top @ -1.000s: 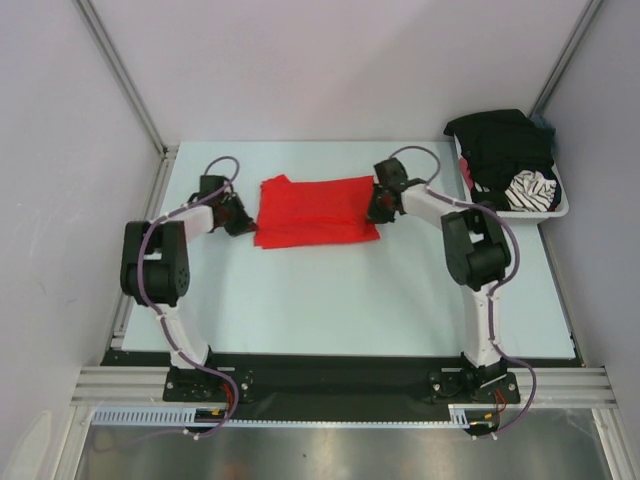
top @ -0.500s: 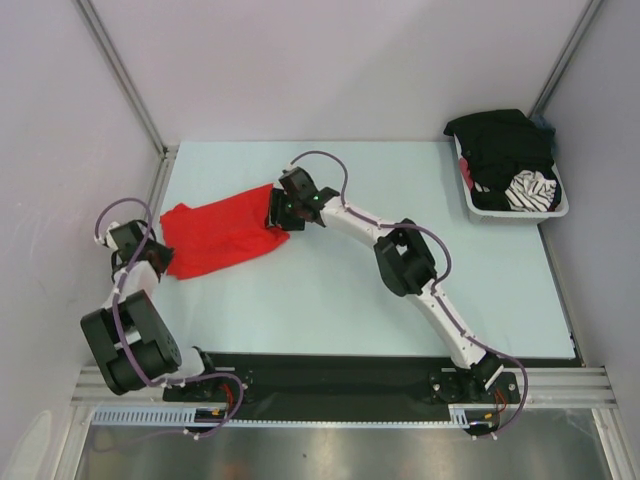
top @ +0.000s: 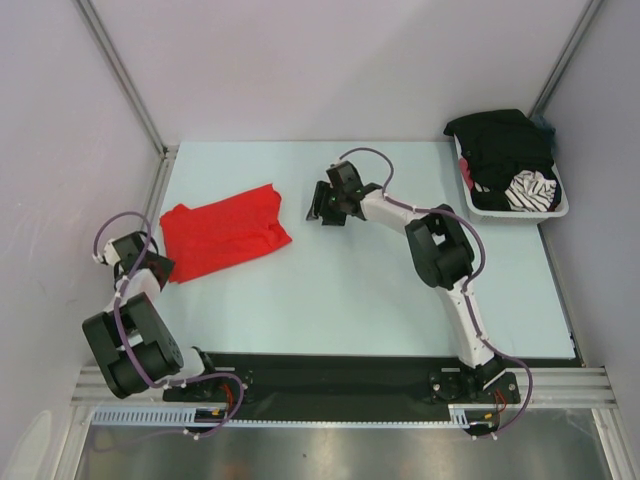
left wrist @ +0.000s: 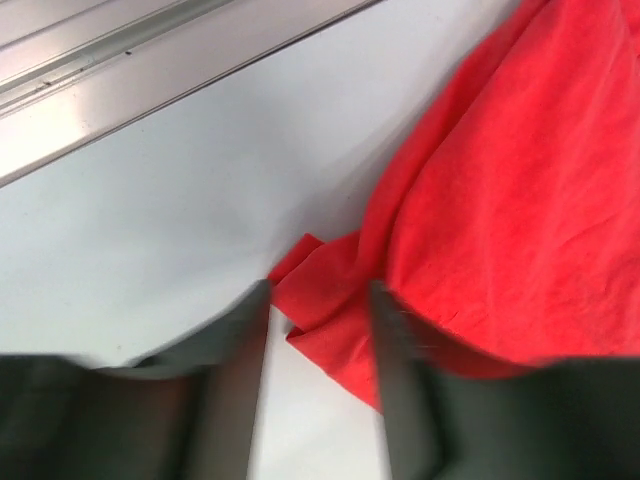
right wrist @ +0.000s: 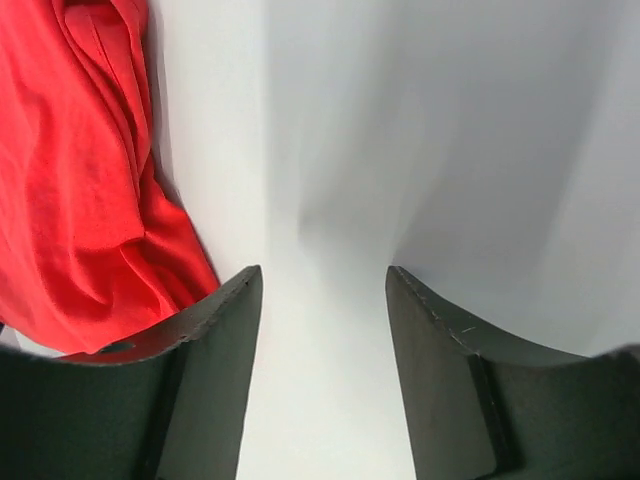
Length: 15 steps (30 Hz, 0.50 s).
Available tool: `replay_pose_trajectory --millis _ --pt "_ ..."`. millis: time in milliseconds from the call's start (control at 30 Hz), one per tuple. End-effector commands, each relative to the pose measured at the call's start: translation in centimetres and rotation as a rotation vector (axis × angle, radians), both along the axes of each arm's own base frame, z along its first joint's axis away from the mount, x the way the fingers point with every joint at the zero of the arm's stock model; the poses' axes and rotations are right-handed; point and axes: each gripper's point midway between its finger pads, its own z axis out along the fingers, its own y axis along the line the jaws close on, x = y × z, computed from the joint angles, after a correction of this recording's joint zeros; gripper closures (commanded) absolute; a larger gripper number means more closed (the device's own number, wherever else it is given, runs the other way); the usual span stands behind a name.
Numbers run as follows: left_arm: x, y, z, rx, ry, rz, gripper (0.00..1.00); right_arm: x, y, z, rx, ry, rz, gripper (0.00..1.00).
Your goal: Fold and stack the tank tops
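Observation:
The red tank top (top: 225,235) lies folded and slightly skewed on the left part of the table. My left gripper (top: 160,268) sits low at its near-left corner. In the left wrist view this gripper (left wrist: 318,305) is open, and a corner of the red fabric (left wrist: 330,300) lies on the table between the fingers, not pinched. My right gripper (top: 318,212) is open just right of the top, apart from it. In the right wrist view its jaws (right wrist: 322,290) frame bare table, with the red cloth (right wrist: 80,200) to their left. Black fabric (top: 500,145) is heaped in the basket.
The white basket (top: 520,215) stands at the back right corner and also holds a black-and-white striped cloth (top: 530,190). A metal rail (left wrist: 150,60) runs along the table's left edge close to my left gripper. Grey walls close in the back and sides.
Both grippers carried the red top leftwards across the table and then opened. The right gripper has since drawn back to the right, away from the cloth. The top now lies tilted.

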Motion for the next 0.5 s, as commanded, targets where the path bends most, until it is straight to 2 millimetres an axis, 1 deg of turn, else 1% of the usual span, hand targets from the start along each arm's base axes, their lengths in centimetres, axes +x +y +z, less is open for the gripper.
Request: replay_pose_trajectory --millis 0,67,133,167,200,233,300,333,367,400,467 --pt "0.6 0.6 1.1 0.011 -0.051 0.008 0.46 -1.2 1.7 3.7 0.039 -0.086 0.098 0.42" --pt "0.9 0.2 1.2 0.003 -0.065 -0.019 0.31 -1.9 2.6 3.8 0.069 -0.084 0.145 0.39" --pt "1.0 0.0 1.8 0.012 -0.09 -0.037 0.3 -2.7 3.7 3.8 0.107 -0.085 0.197 0.39" --pt "1.1 -0.1 2.0 0.018 -0.098 -0.046 0.29 -3.5 4.3 4.0 0.143 -0.071 0.237 0.39" --pt "1.2 -0.4 2.8 0.026 -0.125 -0.071 0.29 -3.6 4.8 4.4 0.166 -0.088 0.255 0.39" --pt "1.3 -0.6 3.2 0.029 -0.141 -0.083 0.29 -4.3 5.2 4.3 0.183 -0.077 0.281 0.39" --pt "1.5 -1.0 4.0 0.036 -0.175 -0.108 0.27 -4.7 5.6 4.1 0.197 -0.069 0.302 0.39" --pt "1.6 -1.2 4.2 0.037 -0.182 -0.117 0.27 -5.1 6.0 4.3 0.219 -0.065 0.32 0.39" --pt "1.6 -1.3 4.4 0.039 -0.186 -0.122 0.26 -5.4 6.1 3.9 0.224 -0.054 0.328 0.39" --pt "1.7 -1.3 4.4 0.04 -0.185 -0.125 0.25 -5.6 6.4 4.0 0.235 -0.056 0.338 0.38" --pt "1.7 -1.3 4.1 0.033 -0.175 -0.127 0.24 -5.9 7.0 4.0 0.251 -0.055 0.355 0.38"
